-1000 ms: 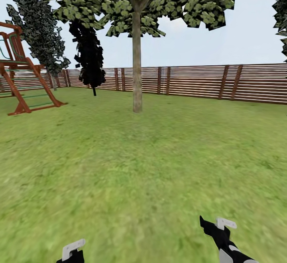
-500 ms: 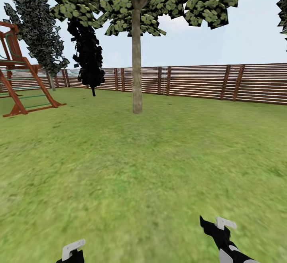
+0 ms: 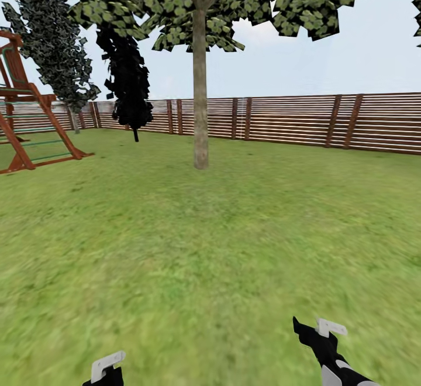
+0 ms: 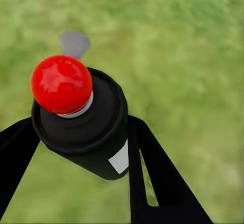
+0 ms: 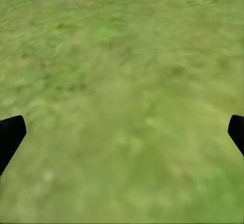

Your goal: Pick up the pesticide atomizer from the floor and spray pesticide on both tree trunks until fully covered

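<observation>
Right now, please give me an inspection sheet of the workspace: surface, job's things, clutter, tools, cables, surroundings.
Surface: short green grass, wide and open up to the tree.
Job's things: pesticide atomizer, dark with a red tip, sits between the left tool's fingers. One tree stands ahead; its trunk is upright, grey-brown, far off.
Clutter: nothing seen on the grass near the arms.
Tools: left tool shut on the atomizer; right tool open, grass between its fingers.
Cables: nothing seen.
Surroundings: brown slat fence behind the tree, a wooden play frame at the left, two dark narrow trees near the fence, pale sky above.
</observation>
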Tool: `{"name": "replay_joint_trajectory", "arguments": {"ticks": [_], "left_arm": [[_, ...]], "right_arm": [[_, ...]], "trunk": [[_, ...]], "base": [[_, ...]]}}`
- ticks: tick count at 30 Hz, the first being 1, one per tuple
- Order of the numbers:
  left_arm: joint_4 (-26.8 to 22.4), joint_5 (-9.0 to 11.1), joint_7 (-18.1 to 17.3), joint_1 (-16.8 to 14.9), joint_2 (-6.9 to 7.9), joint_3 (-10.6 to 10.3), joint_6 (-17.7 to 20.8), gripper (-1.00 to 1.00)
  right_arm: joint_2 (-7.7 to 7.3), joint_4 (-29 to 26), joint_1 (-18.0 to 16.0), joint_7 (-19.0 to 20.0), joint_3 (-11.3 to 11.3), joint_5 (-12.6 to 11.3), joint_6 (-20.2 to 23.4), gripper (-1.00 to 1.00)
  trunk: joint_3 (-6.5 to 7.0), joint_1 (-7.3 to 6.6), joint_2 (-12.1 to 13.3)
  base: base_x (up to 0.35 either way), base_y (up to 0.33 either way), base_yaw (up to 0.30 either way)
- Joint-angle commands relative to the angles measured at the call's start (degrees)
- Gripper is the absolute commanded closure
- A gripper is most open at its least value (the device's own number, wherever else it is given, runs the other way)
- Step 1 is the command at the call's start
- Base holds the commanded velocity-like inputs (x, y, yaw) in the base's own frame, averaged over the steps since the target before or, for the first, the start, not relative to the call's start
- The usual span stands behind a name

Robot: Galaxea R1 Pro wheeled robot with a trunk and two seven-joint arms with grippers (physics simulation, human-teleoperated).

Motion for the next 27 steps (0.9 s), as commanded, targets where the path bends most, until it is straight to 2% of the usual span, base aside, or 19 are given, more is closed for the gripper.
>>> {"name": "replay_joint_trajectory", "arguments": {"ticks": [1,27], "left_arm": [[0.0,0.6,-0.2,0.0,0.02,-0.3,-0.1,1.00],[0.0,0.6,-0.2,0.0,0.02,-0.3,-0.1,1.00]], "right_arm": [[-0.01,0.1,0.0,0.6,-0.4,-0.3,-0.2,-1.00],[-0.01,0.1,0.0,0.6,-0.4,-0.3,-0.2,-1.00]], "trunk": [[-0.06,0.02,0.0],[-0.06,0.02,0.0]], "base": [[0.330,0.000,0.000],[0.330,0.000,0.000]]}}
